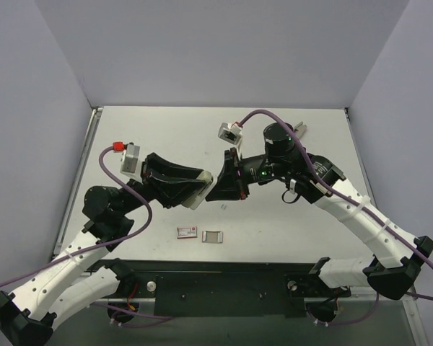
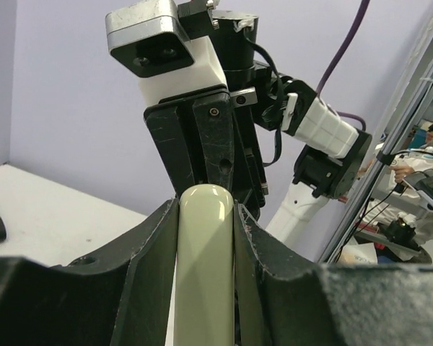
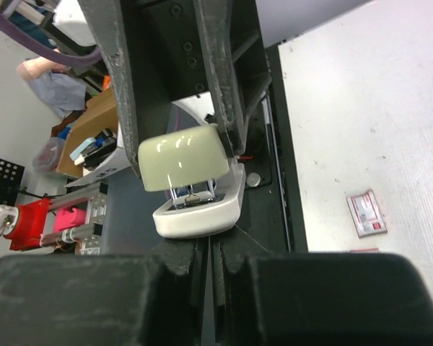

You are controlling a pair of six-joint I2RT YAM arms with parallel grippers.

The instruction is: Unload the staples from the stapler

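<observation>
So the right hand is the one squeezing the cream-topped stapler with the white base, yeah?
Not quite. It is the left hand that squeezes the cream-topped stapler with the white base. The left wrist view shows it clamped in that hand. The right hand just faces it, closed.

We see our left gripper (image 2: 205, 215) clamped on the cream stapler (image 2: 204, 288). At twelve o'clock, the right gripper (image 2: 202, 148) faces us just beyond it.
</observation>
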